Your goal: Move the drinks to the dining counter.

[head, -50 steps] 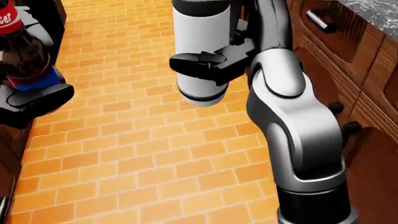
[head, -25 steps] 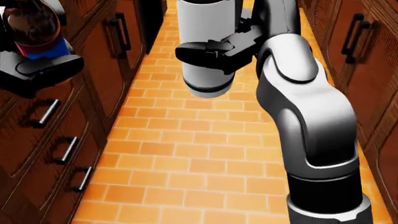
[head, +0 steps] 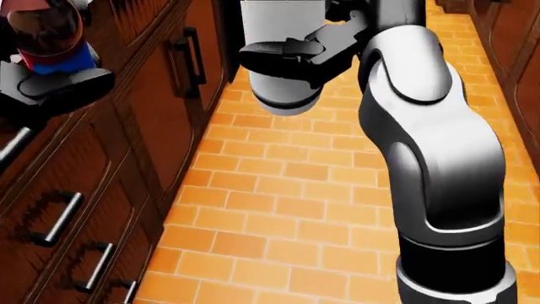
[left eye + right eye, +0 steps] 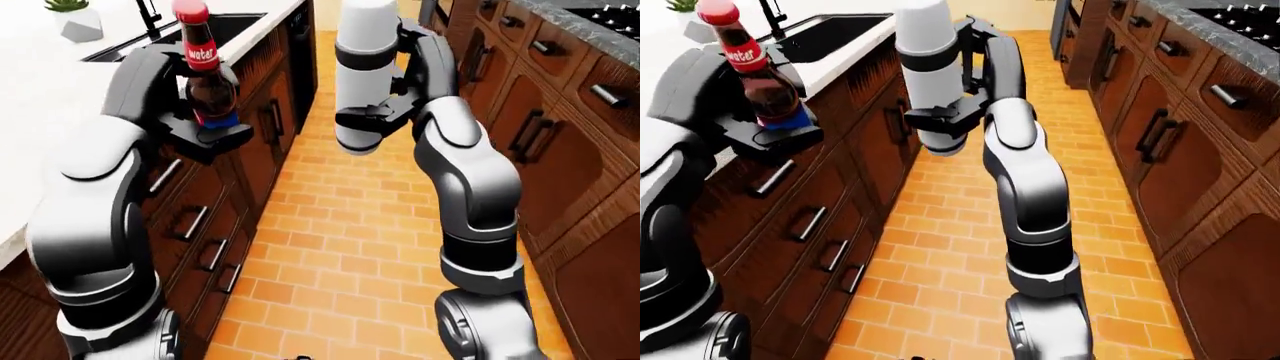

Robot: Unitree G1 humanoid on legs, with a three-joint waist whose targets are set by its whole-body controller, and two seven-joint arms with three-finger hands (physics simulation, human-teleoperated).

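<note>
Standing in a narrow kitchen aisle, I look down over both my arms at an orange brick floor (image 4: 340,247); my left hand (image 4: 205,131) has its fingers closed round a dark cola bottle (image 4: 205,86) with a red cap and a red label, held upright near the top left of the left-eye view, just beside the edge of a white counter (image 4: 60,75); my right hand (image 4: 385,112) is clamped round a tall white cup with a black band (image 4: 365,75), its black fingers wrapping the lower body, the cup upright and high over the floor between the two cabinet rows; dark wooden cabinets (image 4: 215,217) with bar handles run down the left under the counter, and a black sink (image 4: 830,34) is sunk into it near the top; a second run of wooden drawers (image 4: 560,127) lines the right side under a grey speckled worktop (image 4: 1230,34), where a black hob shows at the top right corner.
</note>
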